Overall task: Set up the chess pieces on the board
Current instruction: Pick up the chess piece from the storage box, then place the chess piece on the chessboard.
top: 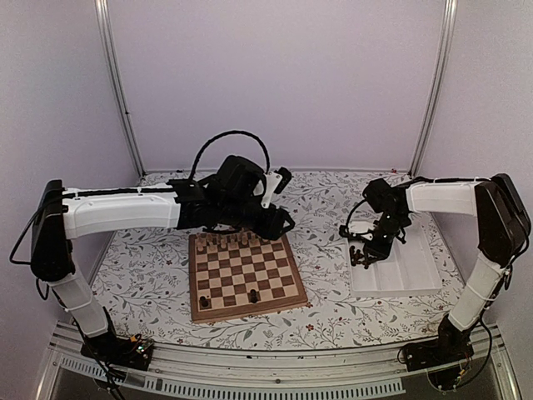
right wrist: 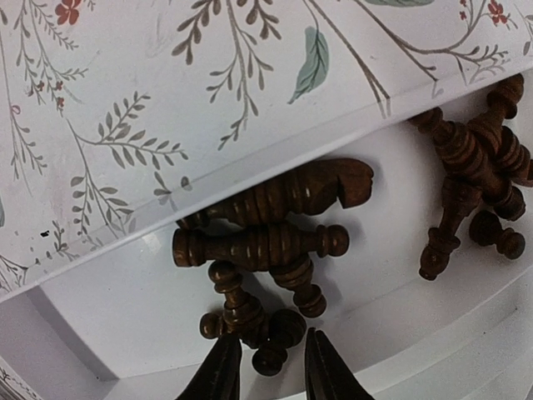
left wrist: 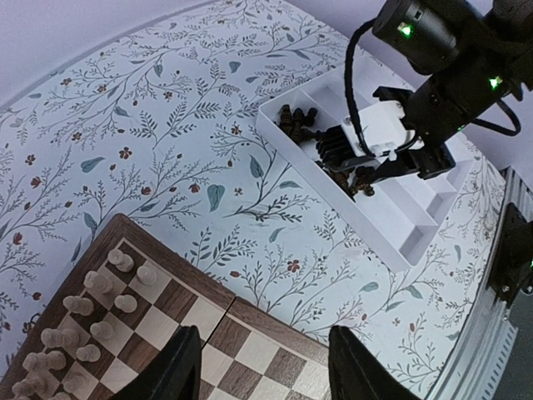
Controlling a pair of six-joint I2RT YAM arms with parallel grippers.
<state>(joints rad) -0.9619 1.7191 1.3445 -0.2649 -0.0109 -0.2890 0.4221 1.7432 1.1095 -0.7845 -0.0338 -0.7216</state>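
While the left gripper hangs with its fingers partly open over the far edge of the board, holding nothing, the right gripper is down in the white tray to the right of the board. Its fingers stand only narrowly apart, one on each side of the round end of a small dark piece. A sliver of gap shows there, so the piece does not look clamped. Most of the dark chess pieces lie on their sides in that tray, in two loose heaps along the wall nearest the board. One heap is just ahead of the right gripper's tips and the other is further along. Two dark pieces stand upright close to the board's near edge, apart from each other. Pale chessmen fill the two far rows. Board and tray rest on the flower-patterned desk.
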